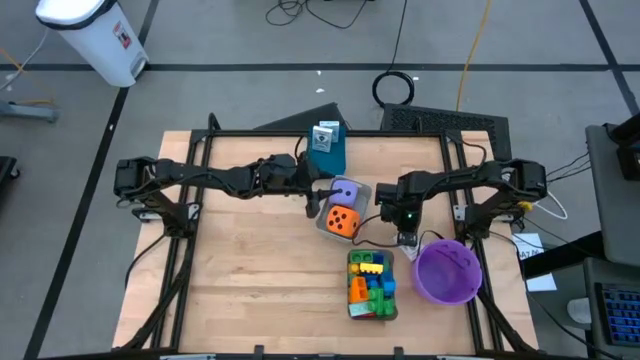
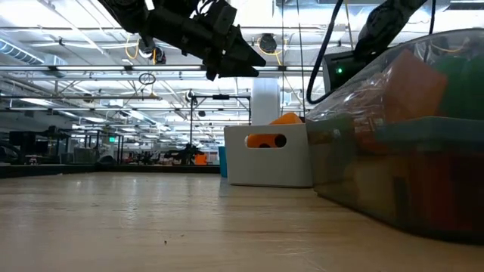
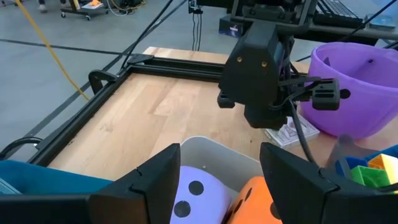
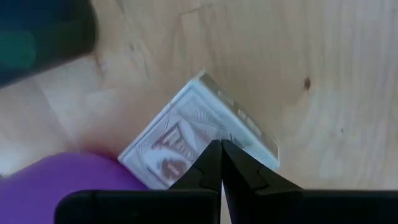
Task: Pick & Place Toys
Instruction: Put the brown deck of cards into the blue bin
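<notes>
Hovering: right gripper [image 4: 221, 163], fingers pinched together and empty, above a card box [image 4: 199, 134].
Left gripper [image 3: 221, 180]: half-spread, empty, over dice.
Risk: closed fingers jab the box, never gripping.

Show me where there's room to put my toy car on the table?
The bare wood left of the brick tray, beneath the left arm, is free. It's crowded around the dice tray, the purple bowl and the right gripper.

Grey floor [image 1: 230, 40], trailing cables [image 1: 395, 88]
</notes>
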Robot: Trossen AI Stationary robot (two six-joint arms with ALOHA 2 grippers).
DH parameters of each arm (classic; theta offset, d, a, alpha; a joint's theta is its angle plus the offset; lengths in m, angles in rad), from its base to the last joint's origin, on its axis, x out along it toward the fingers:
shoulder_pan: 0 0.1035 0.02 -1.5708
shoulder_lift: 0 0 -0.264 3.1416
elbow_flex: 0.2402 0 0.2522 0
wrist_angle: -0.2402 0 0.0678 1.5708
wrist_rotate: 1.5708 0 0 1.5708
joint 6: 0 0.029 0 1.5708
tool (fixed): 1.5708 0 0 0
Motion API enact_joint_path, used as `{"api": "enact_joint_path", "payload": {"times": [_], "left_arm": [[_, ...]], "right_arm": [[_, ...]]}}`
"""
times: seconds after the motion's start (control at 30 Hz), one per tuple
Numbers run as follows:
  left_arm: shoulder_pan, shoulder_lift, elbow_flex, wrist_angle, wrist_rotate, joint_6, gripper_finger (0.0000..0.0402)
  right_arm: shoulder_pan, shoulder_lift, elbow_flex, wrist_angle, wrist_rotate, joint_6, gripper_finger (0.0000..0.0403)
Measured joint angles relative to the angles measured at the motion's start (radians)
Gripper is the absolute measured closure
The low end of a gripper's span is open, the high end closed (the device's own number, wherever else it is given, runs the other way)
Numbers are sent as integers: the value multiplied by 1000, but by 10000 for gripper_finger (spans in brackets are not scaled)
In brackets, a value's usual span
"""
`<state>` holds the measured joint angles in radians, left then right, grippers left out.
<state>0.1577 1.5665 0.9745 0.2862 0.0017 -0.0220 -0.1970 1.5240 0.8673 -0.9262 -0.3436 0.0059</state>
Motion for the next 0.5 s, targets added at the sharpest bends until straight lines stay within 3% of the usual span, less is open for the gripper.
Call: {"api": "enact_joint_path", "payload": {"times": [0.5], "left_arm": [[0,0,0,0,0,-2,174]], "right_arm": [[-62,1,2,-12,175,-103,402]]}}
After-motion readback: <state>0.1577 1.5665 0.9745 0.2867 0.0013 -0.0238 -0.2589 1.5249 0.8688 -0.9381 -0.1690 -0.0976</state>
